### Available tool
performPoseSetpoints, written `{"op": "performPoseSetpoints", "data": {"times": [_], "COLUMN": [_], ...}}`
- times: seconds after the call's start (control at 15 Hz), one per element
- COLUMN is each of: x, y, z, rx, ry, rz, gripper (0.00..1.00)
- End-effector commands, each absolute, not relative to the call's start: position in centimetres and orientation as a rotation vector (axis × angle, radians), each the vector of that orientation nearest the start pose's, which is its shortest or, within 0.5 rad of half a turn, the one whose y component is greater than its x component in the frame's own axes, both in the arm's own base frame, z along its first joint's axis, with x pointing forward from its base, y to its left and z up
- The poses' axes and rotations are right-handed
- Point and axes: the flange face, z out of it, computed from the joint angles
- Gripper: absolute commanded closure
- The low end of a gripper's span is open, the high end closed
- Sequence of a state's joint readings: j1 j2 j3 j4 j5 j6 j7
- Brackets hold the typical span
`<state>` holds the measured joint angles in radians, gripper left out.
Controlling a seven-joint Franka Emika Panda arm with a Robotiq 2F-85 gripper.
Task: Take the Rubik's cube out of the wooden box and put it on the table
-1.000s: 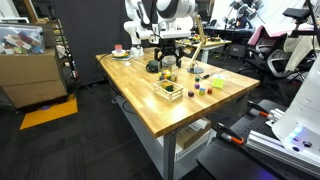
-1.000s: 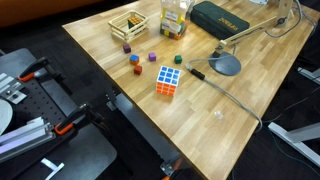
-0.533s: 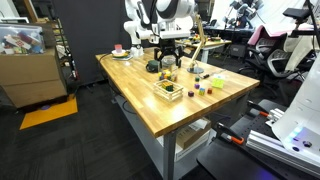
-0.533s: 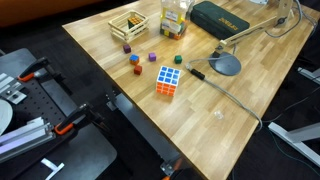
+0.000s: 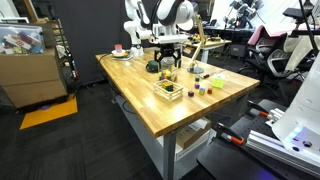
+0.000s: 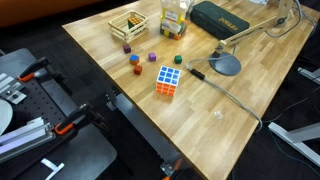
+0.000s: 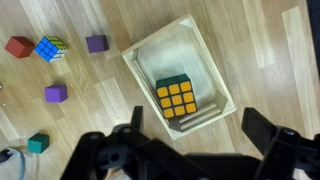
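Dark floor (image 5: 95, 150) throughout. Orange mat (image 5: 48, 112) lies flat on it, just beside a brown cardboard box (image 5: 30, 78). Clear storage bin (image 5: 22, 38) sits on top. Office chairs (image 5: 263, 42) stand at the far side. Light even, indoor.

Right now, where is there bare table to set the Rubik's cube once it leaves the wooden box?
In the wrist view, the table is bare from the right wall of the wooden box to the table edge. Left of it is crowded: red block, small multicoloured cube, two purple blocks, teal block.
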<state>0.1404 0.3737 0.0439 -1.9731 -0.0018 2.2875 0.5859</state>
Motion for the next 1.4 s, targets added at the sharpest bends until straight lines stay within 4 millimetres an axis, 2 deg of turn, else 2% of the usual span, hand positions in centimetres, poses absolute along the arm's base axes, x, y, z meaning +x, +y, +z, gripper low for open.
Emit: {"op": "performPoseSetpoints", "data": {"times": [0.0, 0.13, 0.2, 0.33, 0.8, 0.93, 1.33], "x": [61.4, 61.6, 61.0, 61.0, 61.5, 61.6, 60.8], "y": [11.6, 12.3, 12.0, 12.4, 11.9, 11.5, 9.5], "z": [26.4, 25.7, 25.8, 25.3, 25.2, 24.8, 24.2], "rx": [-3.114, -3.133, -3.112, -3.117, -3.09, -3.046, -2.919], "ry": [0.674, 0.648, 0.649, 0.64, 0.688, 0.784, 1.31], "rz": [0.032, 0.049, 0.069, 0.078, 0.076, 0.073, -0.084], "gripper": [0.0, 0.0, 0.0, 0.0, 0.0, 0.0, 0.0]}}
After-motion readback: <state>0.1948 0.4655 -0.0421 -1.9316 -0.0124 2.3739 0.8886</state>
